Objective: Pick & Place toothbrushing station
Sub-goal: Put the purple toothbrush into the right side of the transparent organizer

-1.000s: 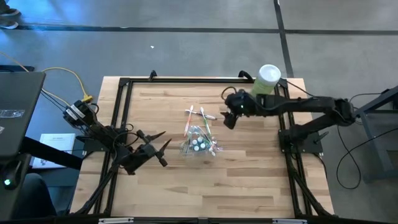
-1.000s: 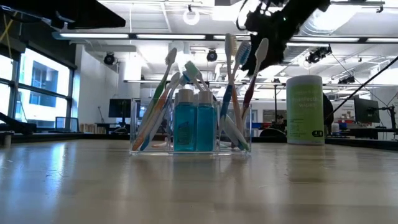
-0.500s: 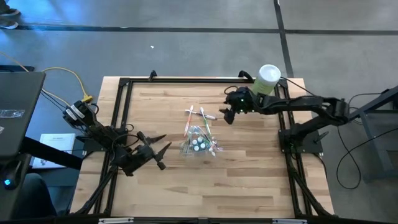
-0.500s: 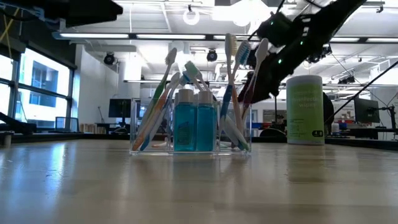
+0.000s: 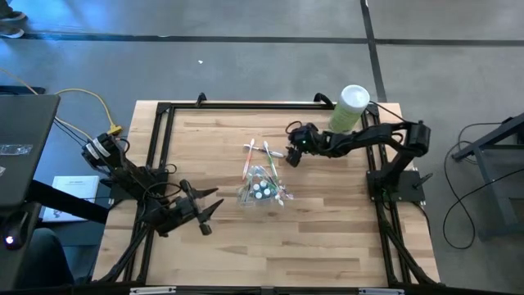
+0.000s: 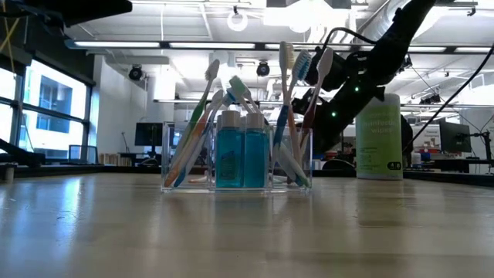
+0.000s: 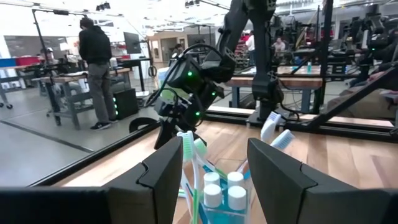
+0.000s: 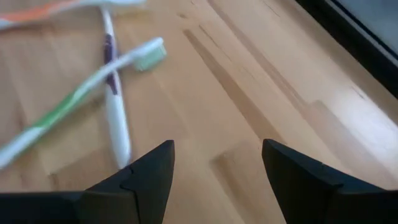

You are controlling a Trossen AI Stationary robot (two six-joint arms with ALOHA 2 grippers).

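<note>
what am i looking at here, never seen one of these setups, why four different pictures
It is a robot with two dark arms at a wooden table. One camera looks straight down, one sits at table height, and one rides on each wrist. In the middle stands a clear cup of toothbrushes and blue tubes; loose toothbrushes lie flat behind it. A pale-green canister stands at the far right corner. The right gripper hovers by the loose brushes, the left gripper waits beside the cup. Both have open jaws and hold nothing.

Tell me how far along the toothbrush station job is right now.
Mostly done: the clear cup already holds several brushes and blue tubes. In hand: nothing, though the open right gripper is beside the loose toothbrushes lying crossed on the table. Left: those brushes. The open left gripper waits nearby.
</note>
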